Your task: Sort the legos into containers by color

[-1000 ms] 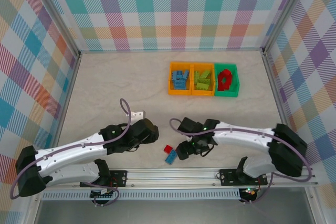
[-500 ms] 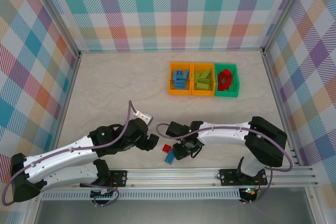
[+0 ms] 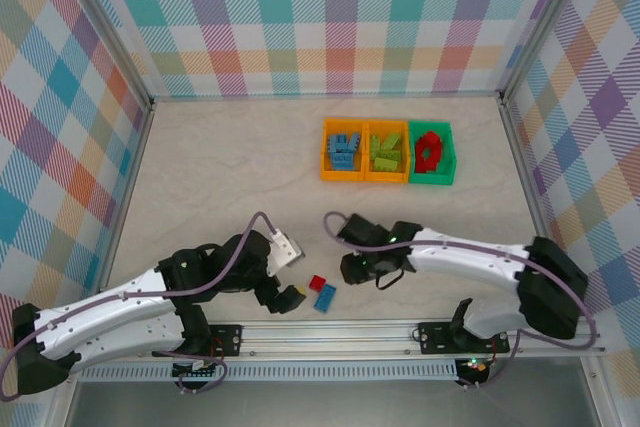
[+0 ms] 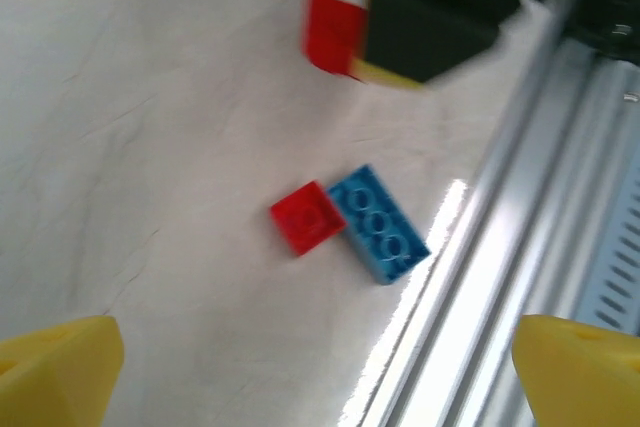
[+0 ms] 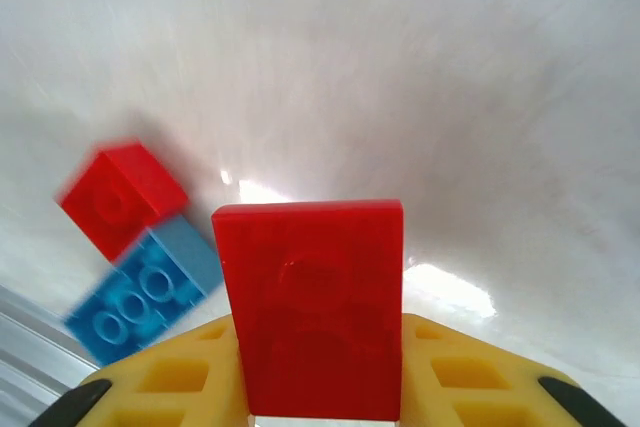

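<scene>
Right tool (image 5: 315, 377) is clenched on 1 red lego (image 5: 308, 307). In the right wrist view the brick stands upright between the yellow fingers (image 5: 170, 382), above the surface (image 3: 220, 177) and not touching it.

Left tool (image 4: 318, 367) is released and grasps nothing. Its yellow fingertips (image 4: 55, 367) sit wide apart at the 2 bottom corners of the left wrist view.

2 loose legos lie on the surface near the front rail, between the 2 tools:
- small red brick (image 3: 318, 283), flat, studs down
- longer blue brick (image 3: 326, 297), flat, touching the red one on its rail side

From the left wrist both bricks fall in the gap between the open fingertips but further out, so there is no contact. The right tool with its held brick shows at the top of that view, blurred.

3 containers stand in a row, touching side by side, at the far right-centre of the surface and well apart from both tools:
- left orange bin (image 3: 327, 162): blue legos
- middle orange bin (image 3: 386, 176): lime green legos
- green bin (image 3: 450, 162): red legos

Exact counts inside the bins cannot be told from overhead.
</scene>
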`<state>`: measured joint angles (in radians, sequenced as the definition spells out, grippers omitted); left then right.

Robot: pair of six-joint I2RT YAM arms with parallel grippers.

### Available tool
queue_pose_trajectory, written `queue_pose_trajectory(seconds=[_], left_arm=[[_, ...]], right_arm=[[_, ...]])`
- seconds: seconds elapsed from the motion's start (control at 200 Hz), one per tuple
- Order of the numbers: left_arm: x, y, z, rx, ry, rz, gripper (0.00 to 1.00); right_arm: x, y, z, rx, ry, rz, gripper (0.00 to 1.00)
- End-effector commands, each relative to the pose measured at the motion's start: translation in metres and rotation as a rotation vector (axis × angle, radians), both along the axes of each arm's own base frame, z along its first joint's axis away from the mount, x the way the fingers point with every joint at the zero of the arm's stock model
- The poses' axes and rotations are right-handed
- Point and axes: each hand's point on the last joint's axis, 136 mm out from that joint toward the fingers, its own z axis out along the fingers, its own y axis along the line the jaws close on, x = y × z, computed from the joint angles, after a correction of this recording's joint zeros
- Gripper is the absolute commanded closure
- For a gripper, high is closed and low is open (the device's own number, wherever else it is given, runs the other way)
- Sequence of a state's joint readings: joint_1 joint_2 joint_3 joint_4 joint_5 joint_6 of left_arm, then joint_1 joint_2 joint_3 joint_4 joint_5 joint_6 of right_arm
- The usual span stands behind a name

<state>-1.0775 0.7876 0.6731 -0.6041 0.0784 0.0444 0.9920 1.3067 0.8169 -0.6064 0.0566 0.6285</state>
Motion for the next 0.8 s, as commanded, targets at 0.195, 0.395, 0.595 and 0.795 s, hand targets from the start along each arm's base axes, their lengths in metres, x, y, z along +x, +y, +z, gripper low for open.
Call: queue_pose_trajectory(seconds=[0.195, 0.395, 0.595, 0.795], left_arm=[[-0.032, -0.077, 0.025, -0.222, 0.032, -0.340, 0.00], [-0.015, -0.106, 0.036, -0.341, 0.058, -0.229, 0.00], [-0.002, -0.106, 0.022, -0.332, 0.137, -0.063, 0.00], [0.014, -0.095, 0.022, -0.334, 0.129, 0.072, 0.00]], right_arm=[[0.109, -0.077, 0.060, 0.202, -0.155, -0.369, 0.78], [0.201, -0.164, 0.069, 0.196, -0.178, -0.626, 0.78], [0.283, -0.209, 0.056, 0.161, -0.162, -0.739, 0.75], [0.331, -0.219, 0.042, 0.084, -0.122, -0.753, 0.59]])
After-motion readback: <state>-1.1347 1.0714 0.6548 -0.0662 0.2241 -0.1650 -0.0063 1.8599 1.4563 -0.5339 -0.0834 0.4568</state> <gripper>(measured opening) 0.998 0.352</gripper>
